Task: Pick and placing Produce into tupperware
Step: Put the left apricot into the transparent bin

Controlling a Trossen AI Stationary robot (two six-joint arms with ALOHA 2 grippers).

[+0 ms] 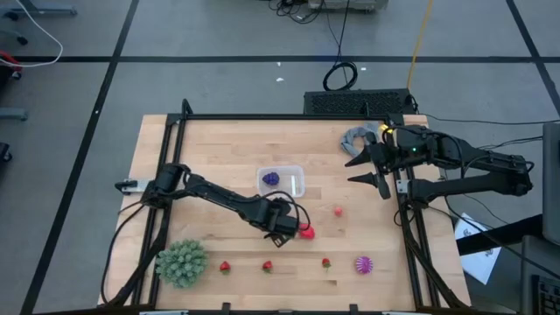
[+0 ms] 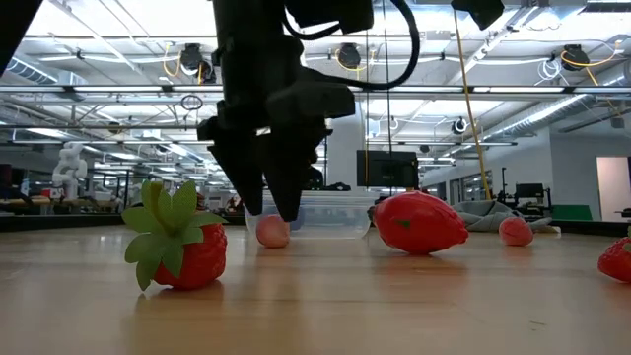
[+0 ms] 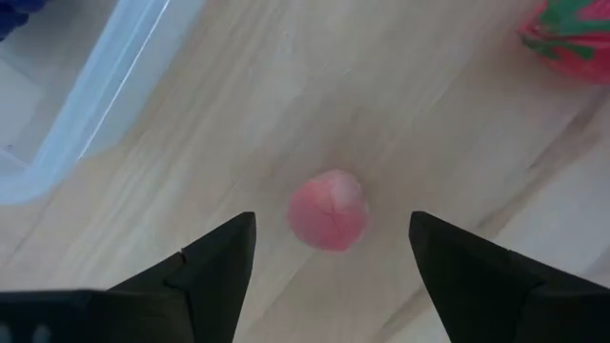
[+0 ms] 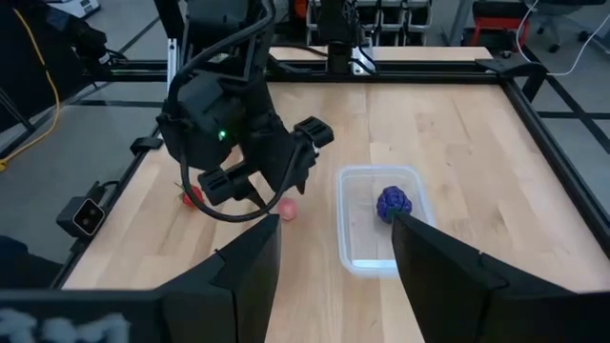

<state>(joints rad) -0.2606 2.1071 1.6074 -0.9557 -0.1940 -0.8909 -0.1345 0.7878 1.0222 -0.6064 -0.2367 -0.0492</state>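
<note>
My left gripper (image 1: 284,225) points down over the table's middle, just near of the tupperware (image 1: 282,181), a clear tub with a purple fruit (image 1: 271,178) in it. It is open, and its fingers (image 3: 224,257) stand on either side of a small pink fruit (image 3: 329,211) that lies on the wood, without touching it. A red strawberry (image 1: 306,232) lies right beside the gripper. My right gripper (image 1: 368,174) hangs open and empty, high at the far right.
Another pink fruit (image 1: 338,210) lies right of the left gripper. Along the near edge sit a large green spiky ball (image 1: 182,262), three small strawberries (image 1: 267,266) and a magenta spiky ball (image 1: 363,264). A grey cloth (image 1: 357,140) lies at the far right.
</note>
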